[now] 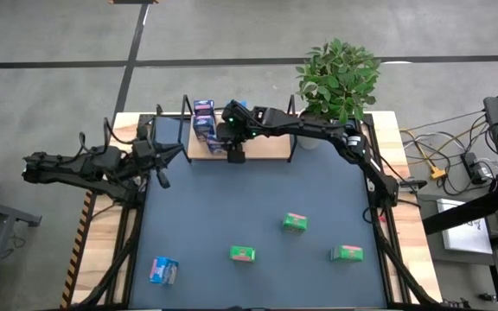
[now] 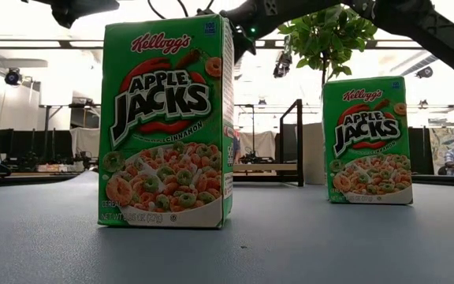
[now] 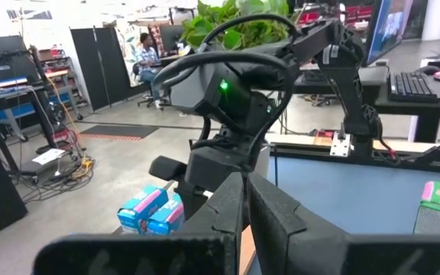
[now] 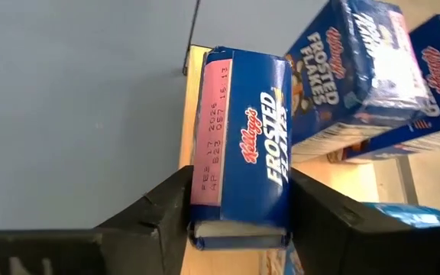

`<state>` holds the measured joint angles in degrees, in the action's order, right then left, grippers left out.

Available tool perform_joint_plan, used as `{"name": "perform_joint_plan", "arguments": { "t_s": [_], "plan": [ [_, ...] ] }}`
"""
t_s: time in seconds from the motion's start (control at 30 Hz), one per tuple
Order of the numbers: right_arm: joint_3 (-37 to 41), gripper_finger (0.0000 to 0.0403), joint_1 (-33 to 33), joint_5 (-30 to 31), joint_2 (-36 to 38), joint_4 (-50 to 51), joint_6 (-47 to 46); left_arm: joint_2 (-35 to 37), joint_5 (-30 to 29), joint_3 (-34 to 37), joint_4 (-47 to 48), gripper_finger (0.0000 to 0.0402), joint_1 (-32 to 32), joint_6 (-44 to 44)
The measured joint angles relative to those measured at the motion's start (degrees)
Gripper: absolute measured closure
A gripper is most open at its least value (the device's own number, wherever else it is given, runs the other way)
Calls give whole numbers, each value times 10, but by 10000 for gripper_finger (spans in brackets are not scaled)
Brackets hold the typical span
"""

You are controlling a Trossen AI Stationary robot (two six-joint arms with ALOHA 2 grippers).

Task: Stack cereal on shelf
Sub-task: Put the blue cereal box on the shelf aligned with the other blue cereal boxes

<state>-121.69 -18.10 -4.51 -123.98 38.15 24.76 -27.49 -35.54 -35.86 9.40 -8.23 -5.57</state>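
Observation:
My right gripper [image 1: 234,154] reaches over the shelf's wooden board [image 1: 266,147] at the table's far side and is opening around a dark blue Frosted Flakes box [image 4: 239,137]. Other dark blue boxes [image 4: 350,69] and light blue boxes [image 3: 151,210] stand on the board beside it [image 1: 203,121]. Three green Apple Jacks boxes stand on the table [image 1: 295,223] [image 1: 243,253] [image 1: 347,253], two of them upright in the low view [image 2: 164,126] [image 2: 366,142]. A light blue box [image 1: 163,270] lies near the front left. My left gripper [image 1: 161,177] waits at the table's left, shut and empty. My right gripper has the dark blue box between its two fingers [image 4: 163,202], at two opposite faces [image 4: 205,191] at the end nearest the wrist. The fingers lie along the box, which points away from them over the board's edge. Whether it rests on the board I cannot tell.
A leafy plant in a white pot [image 1: 340,78] stands at the shelf's right end. The shelf's black wire frame ends [image 2: 298,142] rise at both sides of the board. The grey mat [image 1: 258,194] between shelf and green boxes is bare.

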Motion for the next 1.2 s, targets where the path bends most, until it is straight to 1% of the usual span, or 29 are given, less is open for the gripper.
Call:
{"name": "perform_joint_plan", "arguments": {
  "t_s": [0.2, 0.37, 0.8, 1.03, 1.2],
  "plan": [
    [0, 191, -4, 0, 0, 0, -1, 0, 0, 0, -3, 396, 0, -2],
    [0, 178, -4, 0, 1, 1, 6, -1, 0, 0, -3, 396, 0, 0],
    [0, 177, -4, 5, 18, 5, 9, -24, 0, 0, -3, 396, 0, 2],
    [0, 177, 0, 7, 43, 11, 8, -25, 0, 0, -4, 396, 0, 6],
    [0, 177, 12, 12, 73, 36, 8, -27, 0, 0, -4, 396, 0, 22]
  ]
}}
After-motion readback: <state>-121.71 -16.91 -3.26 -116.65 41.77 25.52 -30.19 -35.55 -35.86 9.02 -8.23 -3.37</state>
